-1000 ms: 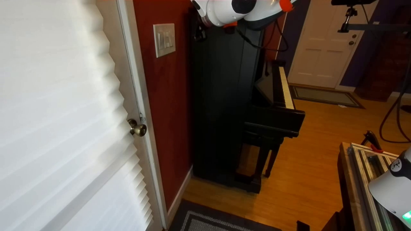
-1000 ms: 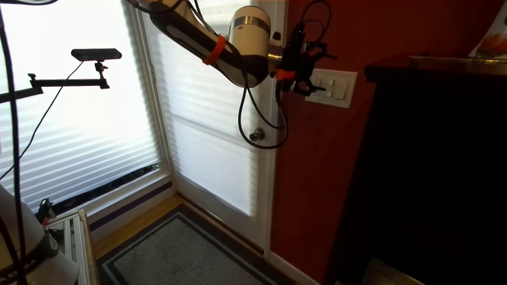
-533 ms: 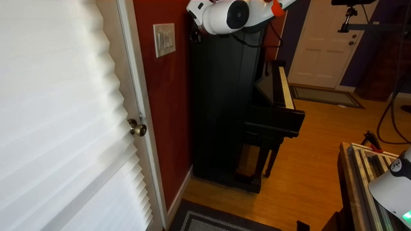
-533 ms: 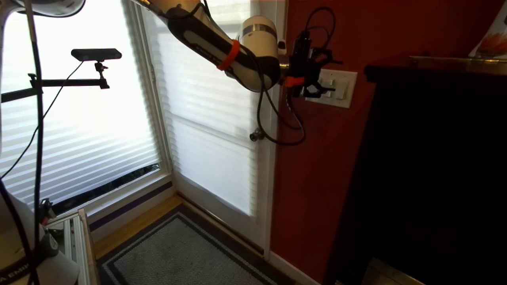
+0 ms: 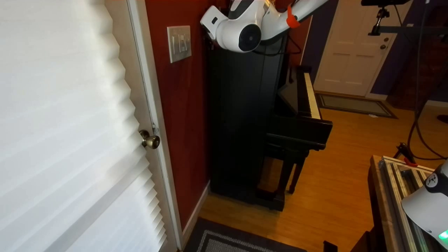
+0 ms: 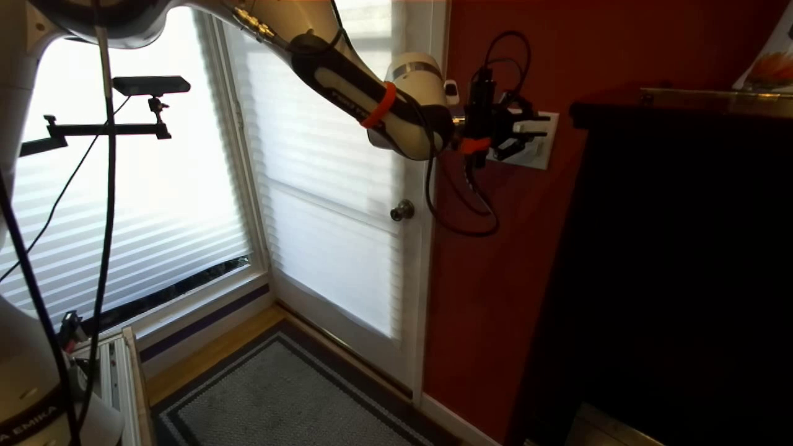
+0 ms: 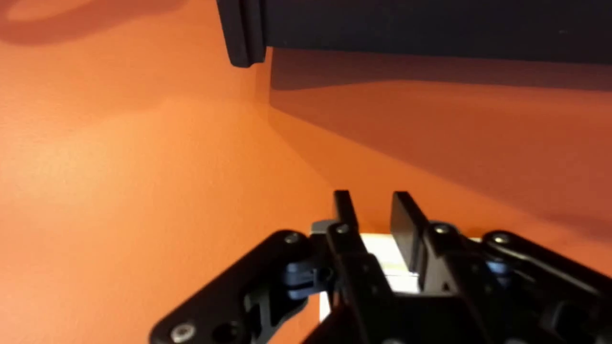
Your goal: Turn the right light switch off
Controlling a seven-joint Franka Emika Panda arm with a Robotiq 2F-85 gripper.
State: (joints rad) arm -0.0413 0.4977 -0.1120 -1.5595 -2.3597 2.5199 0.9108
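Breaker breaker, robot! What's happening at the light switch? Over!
Gripper open, fingers slightly apart. Right light switch partly behind them in an exterior view; can't tell if touching. Upright piano to its right.

Brass knob [image 5: 152, 141] — black piano [image 5: 241, 119]; mat [image 6: 285, 390]

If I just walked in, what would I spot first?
Probably the big robot arm, stretched in front of the bright white door blind in an exterior view. Its black fingers might come next, slightly apart in the wrist view, by the pale switch plate on the red wall. Then the black piano beside that wall, with its pale keys, in an exterior view.
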